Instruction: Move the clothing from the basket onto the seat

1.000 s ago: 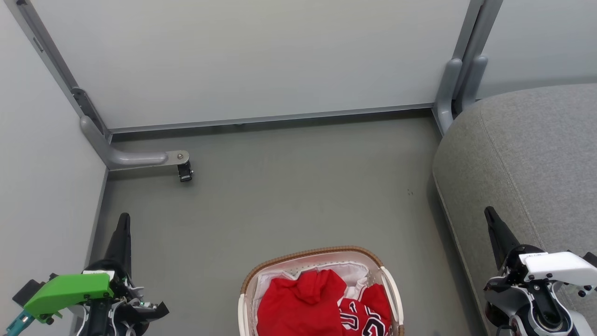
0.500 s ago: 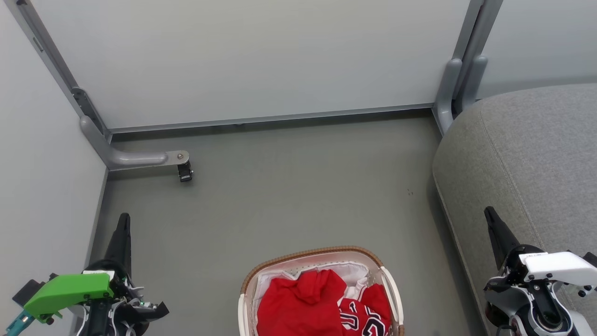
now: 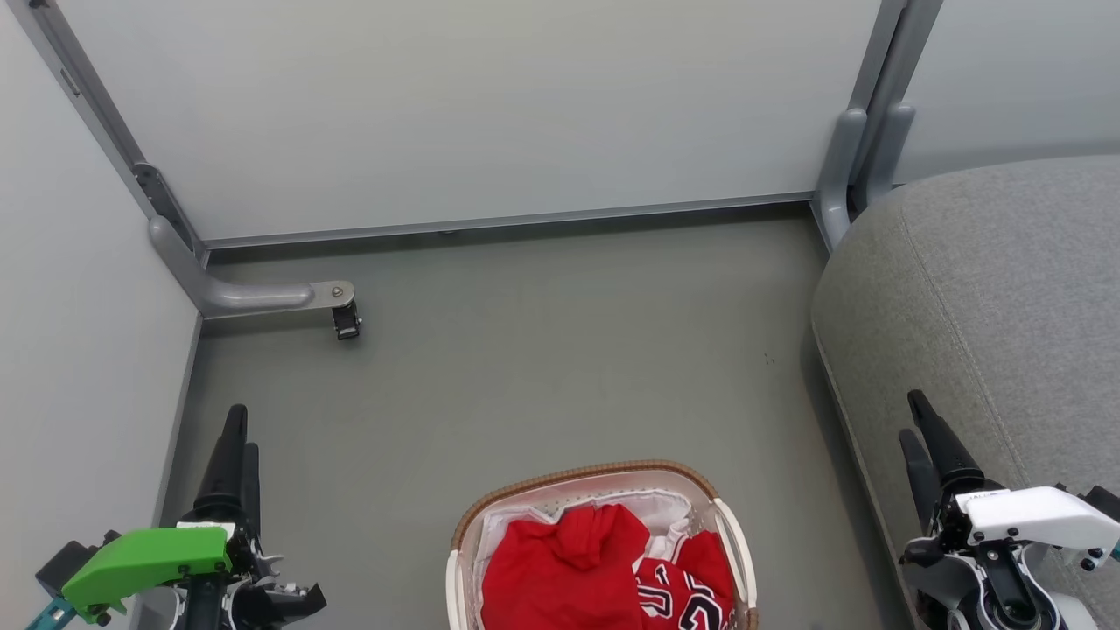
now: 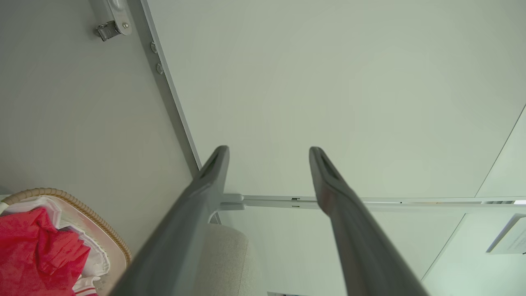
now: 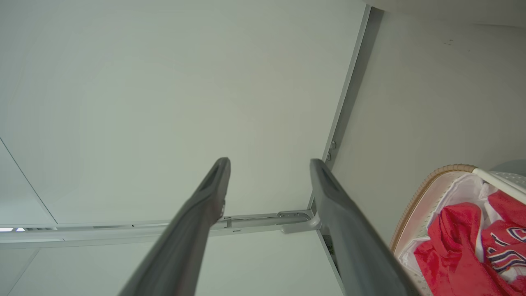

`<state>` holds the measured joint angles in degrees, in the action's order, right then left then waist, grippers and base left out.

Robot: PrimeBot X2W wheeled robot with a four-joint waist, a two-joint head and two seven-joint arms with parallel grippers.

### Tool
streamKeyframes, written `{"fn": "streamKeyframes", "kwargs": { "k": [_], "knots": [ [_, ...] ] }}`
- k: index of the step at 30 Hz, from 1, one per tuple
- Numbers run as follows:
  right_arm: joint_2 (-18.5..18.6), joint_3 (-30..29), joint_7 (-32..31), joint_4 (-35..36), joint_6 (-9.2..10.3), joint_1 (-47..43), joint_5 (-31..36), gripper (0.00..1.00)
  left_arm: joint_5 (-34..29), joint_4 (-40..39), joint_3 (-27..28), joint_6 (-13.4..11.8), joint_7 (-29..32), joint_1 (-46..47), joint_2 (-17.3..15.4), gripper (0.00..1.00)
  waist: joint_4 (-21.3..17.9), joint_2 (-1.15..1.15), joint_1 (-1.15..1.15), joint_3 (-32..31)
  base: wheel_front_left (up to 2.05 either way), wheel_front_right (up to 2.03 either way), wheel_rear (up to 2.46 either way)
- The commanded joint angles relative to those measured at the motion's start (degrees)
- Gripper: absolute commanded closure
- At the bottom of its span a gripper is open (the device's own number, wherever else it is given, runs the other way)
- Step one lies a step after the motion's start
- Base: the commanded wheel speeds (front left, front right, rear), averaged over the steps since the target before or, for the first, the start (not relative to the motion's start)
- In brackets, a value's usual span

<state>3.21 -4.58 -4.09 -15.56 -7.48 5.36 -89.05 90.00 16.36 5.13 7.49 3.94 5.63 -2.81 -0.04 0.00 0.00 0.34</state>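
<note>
An oval cream plastic laundry basket (image 3: pixel 579 473) with a brown woven rim stands on the grey-green floor (image 3: pixel 542 367) at six o'clock. Inside it, over a white liner (image 3: pixel 652 506), lie a plain red top (image 3: pixel 560 569) and, at its four o'clock, a red basketball jersey (image 3: pixel 687 597) with black-and-white numerals. The large grey woven-fabric seat (image 3: pixel 989 289) lies at three o'clock, apart from the basket. The left hand (image 3: pixel 241 434) at eight o'clock and the right hand (image 3: pixel 910 416) at four o'clock each hold two dark fingers parted, gripping nothing.
</note>
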Motion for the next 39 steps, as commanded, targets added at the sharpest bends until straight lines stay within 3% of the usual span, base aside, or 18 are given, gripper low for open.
{"fn": "streamKeyframes", "kwargs": {
  "k": [1, 20, 39],
  "knots": [
    [1.0, 0.3, 0.8, 0.9, -0.01, 1.5, 2.0, 0.00, -2.4, -0.6, -0.1, 0.0, -0.7, 1.1, -1.1, 0.00, 0.0, 0.00, 0.00, 0.0, 0.00, 0.00, 0.00],
    [1.9, 1.2, 5.4, 1.2, -0.01, 2.4, 22.5, 0.00, -25.7, 0.5, -1.0, 0.0, -5.3, 1.3, -1.6, 0.00, -0.3, 0.00, 0.00, 0.5, 0.00, 0.00, 0.00],
    [2.9, 6.2, 9.2, -1.8, -0.02, 3.3, 40.6, 0.00, -47.3, 1.8, -2.4, -0.2, -9.1, 0.2, -1.9, 0.00, -0.6, 0.00, 0.00, 0.5, 0.00, 0.00, 0.00]
  ]
}}
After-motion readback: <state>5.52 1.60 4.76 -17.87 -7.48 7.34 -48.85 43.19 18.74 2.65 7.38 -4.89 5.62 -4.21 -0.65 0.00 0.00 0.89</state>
